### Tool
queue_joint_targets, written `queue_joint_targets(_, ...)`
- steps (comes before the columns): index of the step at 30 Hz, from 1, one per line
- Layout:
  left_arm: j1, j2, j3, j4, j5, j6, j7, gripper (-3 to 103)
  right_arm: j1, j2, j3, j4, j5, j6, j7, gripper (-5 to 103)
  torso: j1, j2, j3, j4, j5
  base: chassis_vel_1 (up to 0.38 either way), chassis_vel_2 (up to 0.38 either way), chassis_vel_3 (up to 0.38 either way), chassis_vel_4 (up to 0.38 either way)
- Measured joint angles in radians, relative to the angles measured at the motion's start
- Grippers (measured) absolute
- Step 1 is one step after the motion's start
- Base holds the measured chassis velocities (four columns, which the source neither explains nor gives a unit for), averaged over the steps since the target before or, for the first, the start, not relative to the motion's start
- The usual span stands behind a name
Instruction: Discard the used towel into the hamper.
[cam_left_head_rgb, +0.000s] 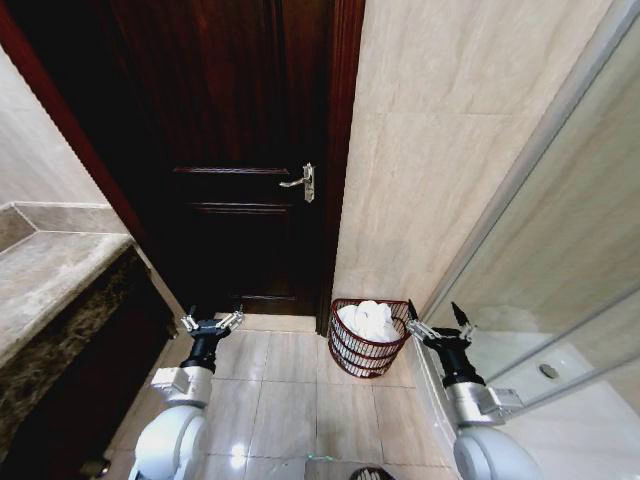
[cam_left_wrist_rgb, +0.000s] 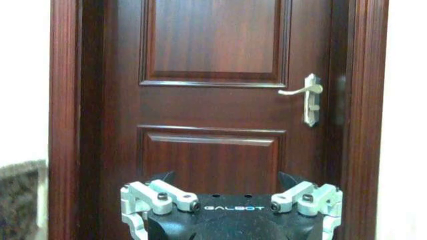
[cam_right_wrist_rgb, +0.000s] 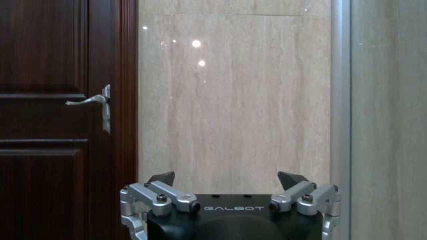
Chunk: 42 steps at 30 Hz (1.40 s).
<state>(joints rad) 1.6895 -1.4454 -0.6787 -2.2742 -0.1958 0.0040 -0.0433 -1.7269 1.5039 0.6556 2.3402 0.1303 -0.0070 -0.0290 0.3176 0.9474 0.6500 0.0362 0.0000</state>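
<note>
Tiled bathroom floor (cam_left_head_rgb: 285, 400) ahead, dark wooden door (cam_left_head_rgb: 240, 150) shut. Against the beige wall sits the hamper (cam_left_head_rgb: 366, 350), a white towel (cam_left_head_rgb: 366, 320) bundled inside. Left gripper (cam_left_head_rgb: 211, 323) hangs wide open and empty before the door; right gripper (cam_left_head_rgb: 440, 325), beside the hamper, is equally spread, holding nothing.

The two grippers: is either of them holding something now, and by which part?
Nothing is held. The left gripper and the right gripper are both open and empty; the towel lies in the hamper.
</note>
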Motion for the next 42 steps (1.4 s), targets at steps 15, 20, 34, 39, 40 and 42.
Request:
queue_joint_targets(15, -0.002, 0.039, -0.016, 0.021, -0.013, -0.029, 0.075, 100, 0.001, 0.010, -0.003, -0.004, -0.019, 0.006, -0.002, 100, 0.031, 0.071, 0.041, 0.0000, 0.0000, 0.000, 0.000, 0.000, 0.000)
queue_joint_targets(20, 0.001, 0.050, -0.017, 0.019, -0.022, -0.037, 0.093, 100, -0.007, 0.009, -0.010, -0.004, -0.018, 0.010, -0.014, 100, 0.043, 0.097, 0.054, 0.0000, 0.0000, 0.000, 0.000, 0.000, 0.000)
queue_joint_targets(34, 0.003, 0.047, -0.018, 0.012, -0.030, -0.016, 0.060, 100, 0.001, 0.012, -0.021, 0.001, -0.023, 0.002, -0.015, 100, 0.075, 0.170, 0.095, 0.0000, 0.0000, 0.000, 0.000, 0.000, 0.000)
queue_joint_targets(39, 0.003, 0.048, -0.018, 0.007, -0.033, -0.014, 0.058, 100, 0.001, 0.013, -0.021, 0.001, -0.025, 0.002, -0.015, 100, 0.086, 0.193, 0.107, 0.0000, 0.0000, 0.000, 0.000, 0.000, 0.000)
queue_joint_targets(40, 0.003, 0.048, -0.019, 0.007, -0.034, -0.014, 0.058, 100, 0.001, 0.013, -0.021, 0.001, -0.025, 0.002, -0.015, 100, 0.089, 0.199, 0.110, 0.0000, 0.0000, 0.000, 0.000, 0.000, 0.000)
queue_joint_targets(42, 0.003, 0.048, -0.019, 0.007, -0.034, -0.014, 0.058, 100, 0.001, 0.013, -0.022, 0.002, -0.025, 0.001, -0.015, 100, 0.092, 0.207, 0.115, 0.0000, 0.0000, 0.000, 0.000, 0.000, 0.000)
